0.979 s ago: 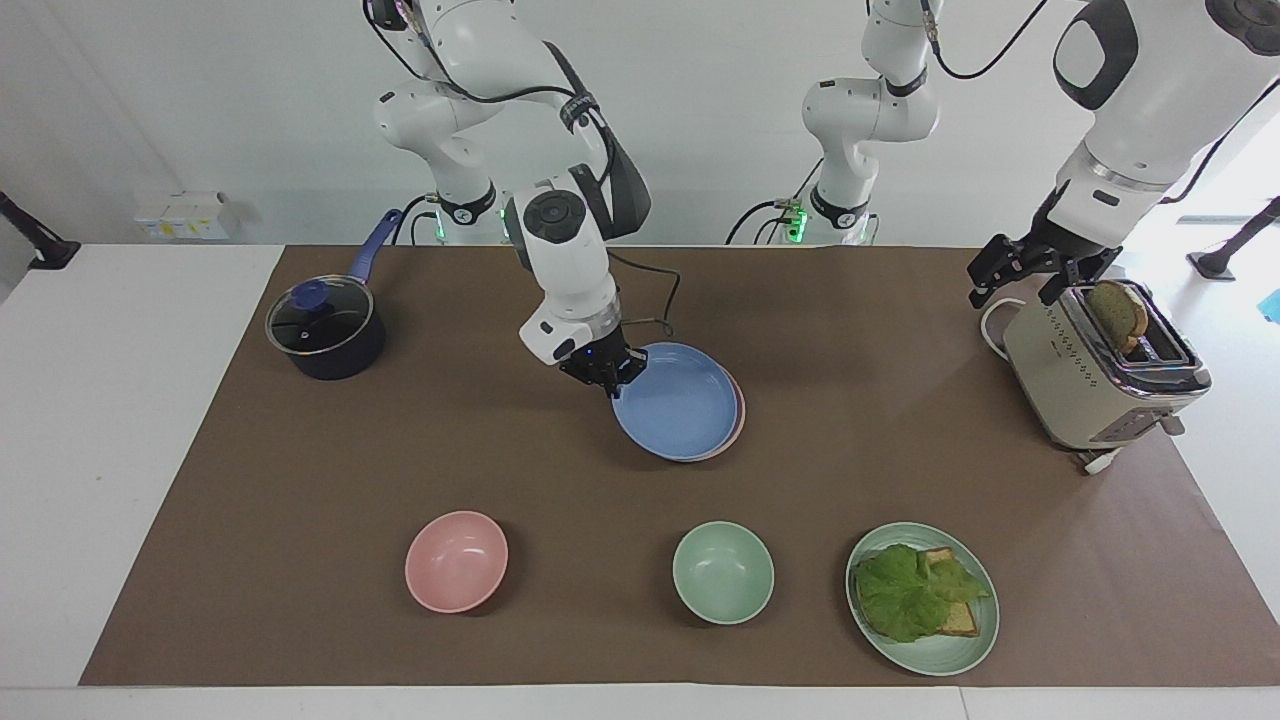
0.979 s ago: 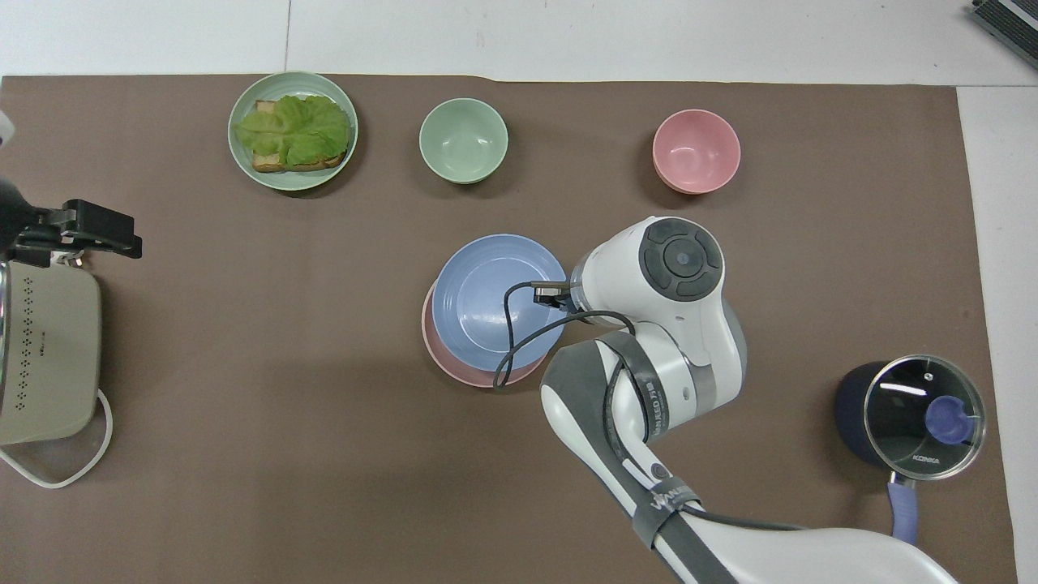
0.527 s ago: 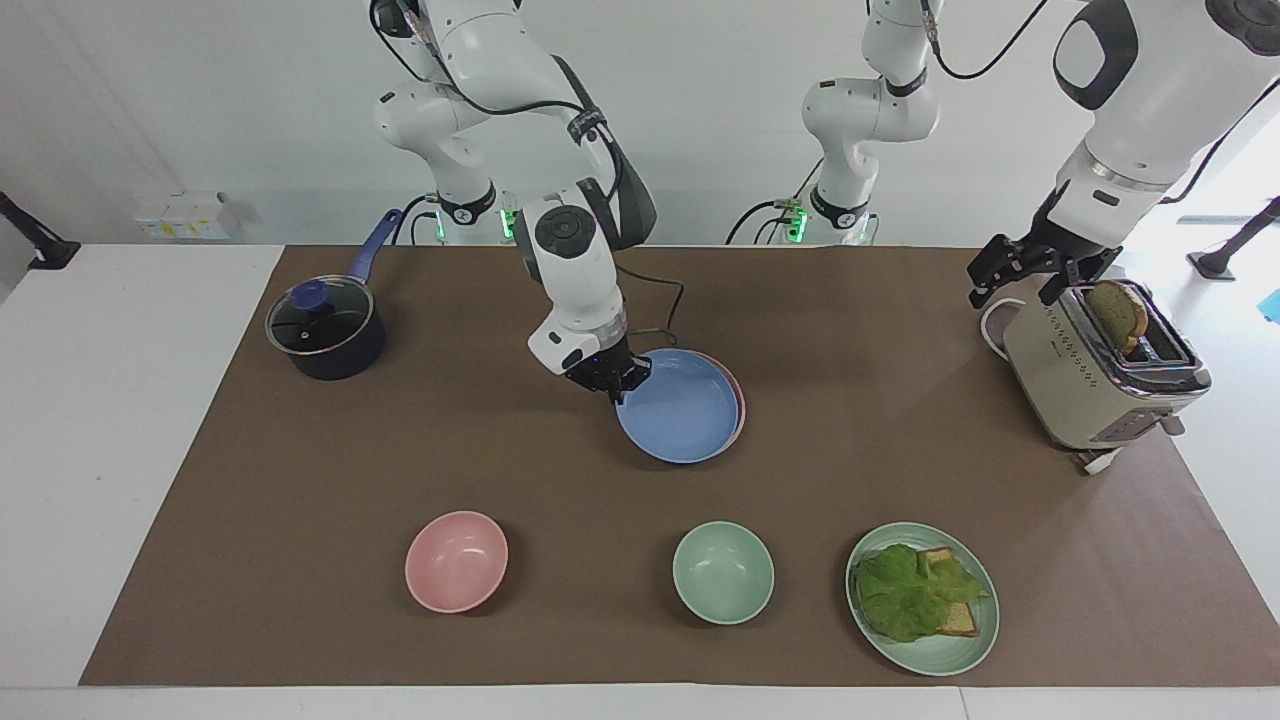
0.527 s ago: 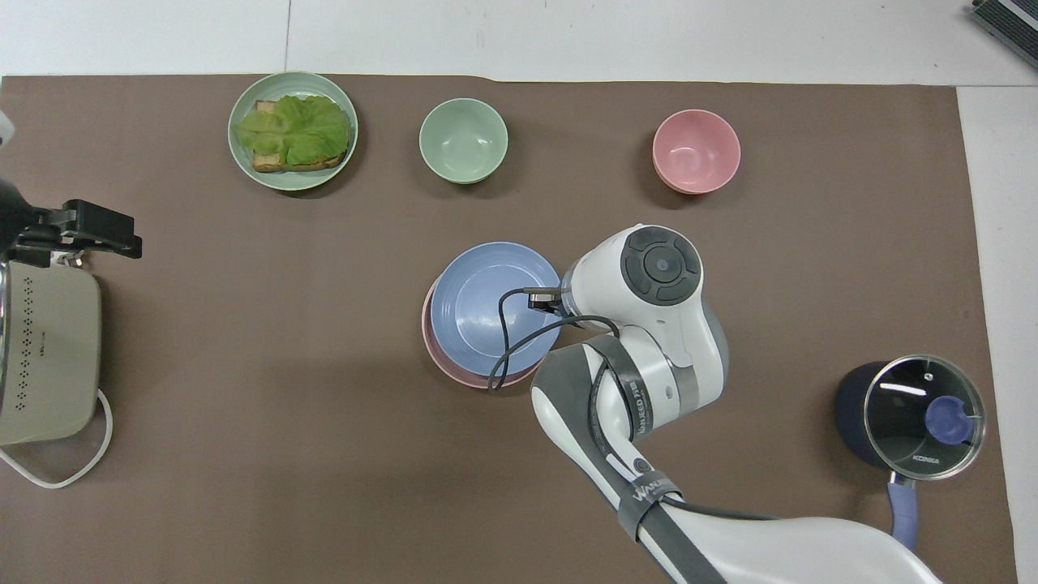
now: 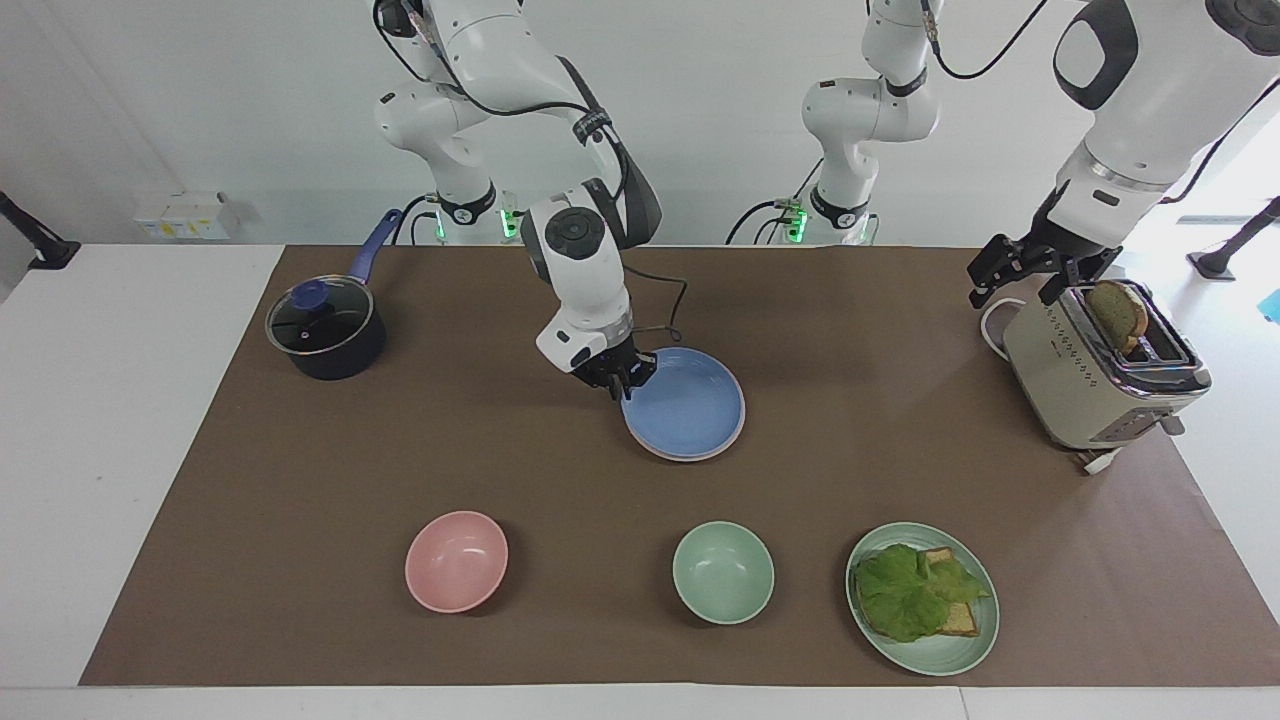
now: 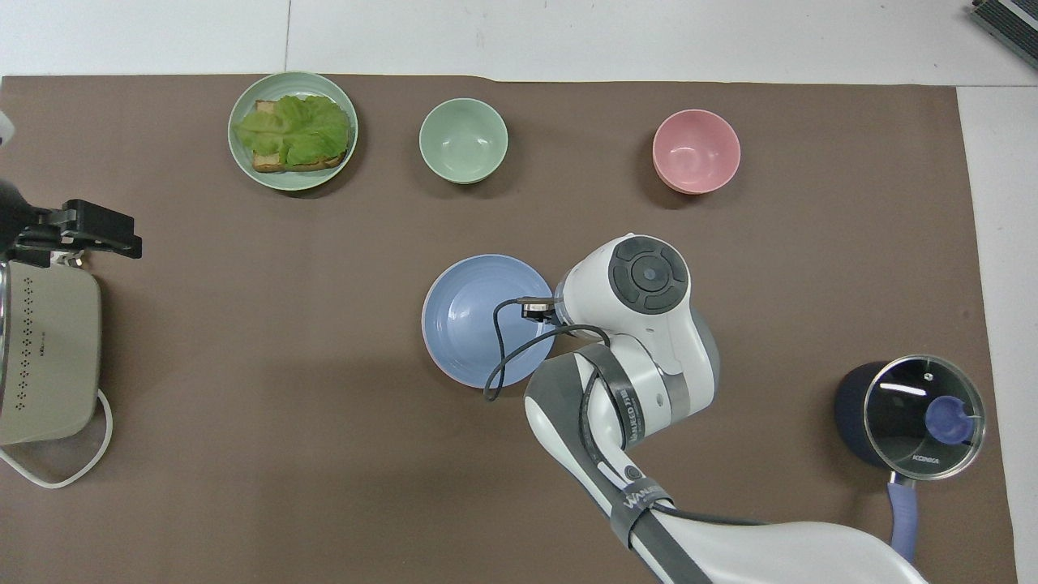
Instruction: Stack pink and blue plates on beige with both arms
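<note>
**Q:** Where is your right gripper (image 5: 622, 378)?

**A:** It is low at the rim of the blue plate (image 5: 688, 408), on the edge toward the right arm's end of the table. From its jaws, the plate spreads out toward the left arm's end. You cannot tell from either view whether the jaws are open or closed on that rim. In the overhead view your own wrist covers them.

**Q:** And the plates?

**A:** The blue plate lies flat on the pink plate (image 5: 700, 457). Only a thin pink crescent shows under it, on the edge away from the robots. You cannot tell what, if anything, lies below the pink one.

**Q:** Your left gripper (image 5: 1020, 278)?

**A:** It waits in the air over the end of the toaster (image 5: 1085, 385) away from the robots. Its jaws stand wide apart and hold nothing. The slice of toast (image 5: 1118, 315) stands in the slot just beside them. The plates are well apart from these jaws.
</note>
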`<action>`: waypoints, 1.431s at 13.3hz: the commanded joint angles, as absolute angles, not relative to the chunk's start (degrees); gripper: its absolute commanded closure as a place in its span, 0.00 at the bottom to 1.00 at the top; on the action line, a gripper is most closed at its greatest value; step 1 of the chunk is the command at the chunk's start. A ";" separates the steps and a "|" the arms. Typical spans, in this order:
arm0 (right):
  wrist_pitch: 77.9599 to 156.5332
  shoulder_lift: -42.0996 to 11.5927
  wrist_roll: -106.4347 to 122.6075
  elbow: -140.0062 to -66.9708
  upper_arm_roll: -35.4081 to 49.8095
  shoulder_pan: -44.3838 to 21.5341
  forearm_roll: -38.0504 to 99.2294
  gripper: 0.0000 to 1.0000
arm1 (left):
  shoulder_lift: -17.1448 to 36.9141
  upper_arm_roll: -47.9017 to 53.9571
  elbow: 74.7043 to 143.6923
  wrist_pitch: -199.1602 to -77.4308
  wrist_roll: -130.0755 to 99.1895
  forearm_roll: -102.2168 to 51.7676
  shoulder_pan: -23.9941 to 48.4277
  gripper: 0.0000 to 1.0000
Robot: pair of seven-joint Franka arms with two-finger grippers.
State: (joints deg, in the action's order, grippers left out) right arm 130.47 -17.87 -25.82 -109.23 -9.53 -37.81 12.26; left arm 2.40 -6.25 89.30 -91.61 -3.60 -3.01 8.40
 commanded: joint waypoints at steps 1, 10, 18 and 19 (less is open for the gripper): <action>131.31 -17.58 -24.87 -108.55 -9.75 -36.65 10.99 0.00 | 1.67 -5.89 89.82 -91.14 -3.08 -1.85 8.09 0.00; 121.40 -7.66 -15.75 -105.47 -9.93 -22.60 5.01 0.00 | 1.67 -5.89 89.82 -91.14 -3.08 -1.85 8.09 0.00; 106.89 -1.15 -6.35 -106.00 -10.02 -12.15 5.01 0.00 | 1.67 -5.89 89.82 -91.14 -3.16 -1.85 8.09 0.00; 106.61 -0.88 -4.33 -106.00 -10.02 -10.13 5.01 0.00 | 1.67 -5.89 89.82 -91.14 -3.08 -1.85 8.09 0.00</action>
State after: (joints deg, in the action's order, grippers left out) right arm 107.70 -2.45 -7.84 -104.99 -10.78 -13.63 5.75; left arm 2.40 -6.25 89.30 -91.61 -3.60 -3.01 8.40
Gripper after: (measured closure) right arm 0.000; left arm 0.000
